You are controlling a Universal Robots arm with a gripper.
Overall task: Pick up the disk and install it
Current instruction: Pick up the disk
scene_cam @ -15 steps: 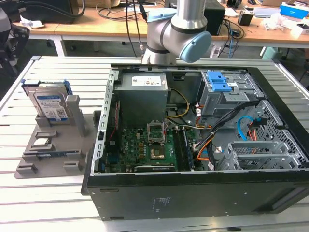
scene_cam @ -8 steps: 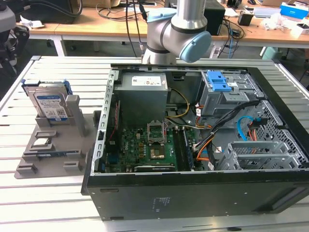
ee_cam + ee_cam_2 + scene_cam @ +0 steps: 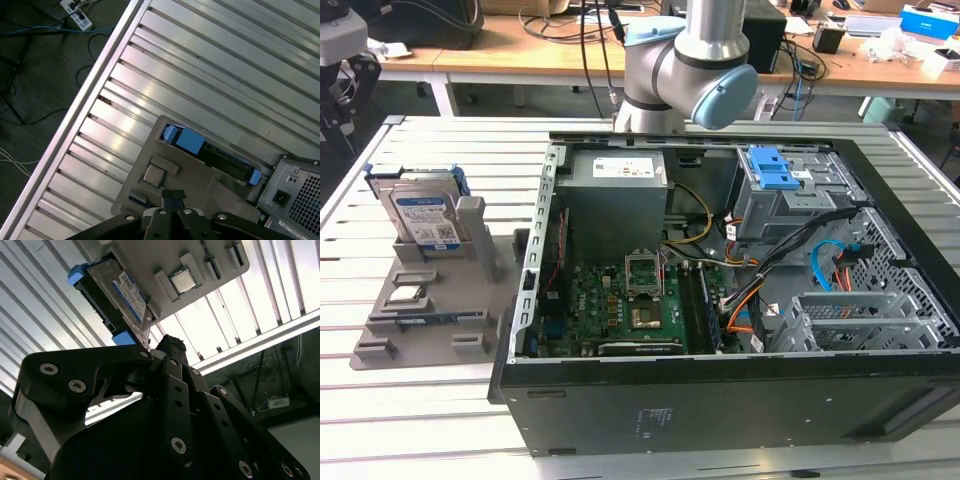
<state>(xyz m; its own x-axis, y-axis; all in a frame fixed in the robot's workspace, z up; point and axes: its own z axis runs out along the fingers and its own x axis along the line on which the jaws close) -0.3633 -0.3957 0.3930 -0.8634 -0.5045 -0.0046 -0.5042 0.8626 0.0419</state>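
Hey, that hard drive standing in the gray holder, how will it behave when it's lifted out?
The disk looks like solid metal: probably stiff and heavy for its size. Propped on edge in the holder, it might tip if nudged sideways.

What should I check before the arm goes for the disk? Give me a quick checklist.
1. Part in place: ok, the disk stands in the grey holder.
2. Nothing held: ok, the gripper is empty and apart from the disk.
3. Jaws open for grasping: not ok, they are closed together.
4. Access: ok, the computer case has its side off.
5. Slot free: cannot tell inside the drive cage.
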